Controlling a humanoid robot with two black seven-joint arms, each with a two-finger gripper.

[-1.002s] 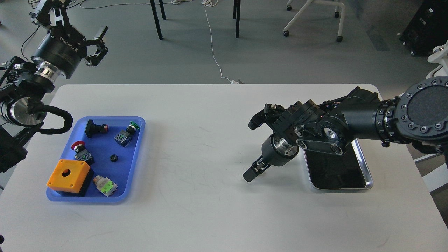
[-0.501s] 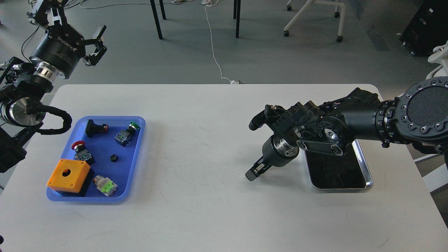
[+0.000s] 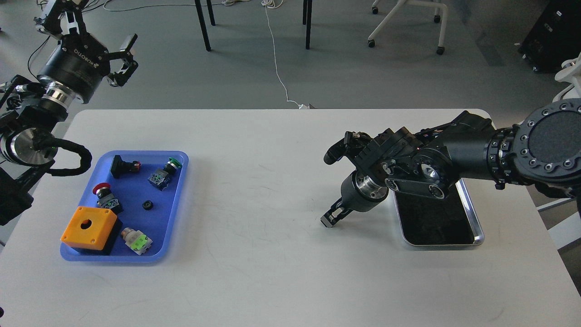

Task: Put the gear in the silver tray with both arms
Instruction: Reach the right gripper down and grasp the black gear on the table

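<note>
One silver tray (image 3: 472, 227) on the counter (image 3: 272, 254) at right, bottom bare. One blue tray (image 3: 174, 213) at left holding one small black gear (image 3: 146, 205), one orange box (image 3: 89, 226) and four button switches. Two arms. Left tool (image 3: 97, 43) raised beyond the counter's far-left corner, fingers spread wide, holding nothing. Right tool (image 3: 330, 217) just left of the silver tray, pointing down-left; its opening, cannot tell.

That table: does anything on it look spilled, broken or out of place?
Nothing stands out. The small parts, including the orange box and the little black gear, all lie inside the blue tray. The silver tray sits flat on the table, partly hidden by the right arm.
</note>
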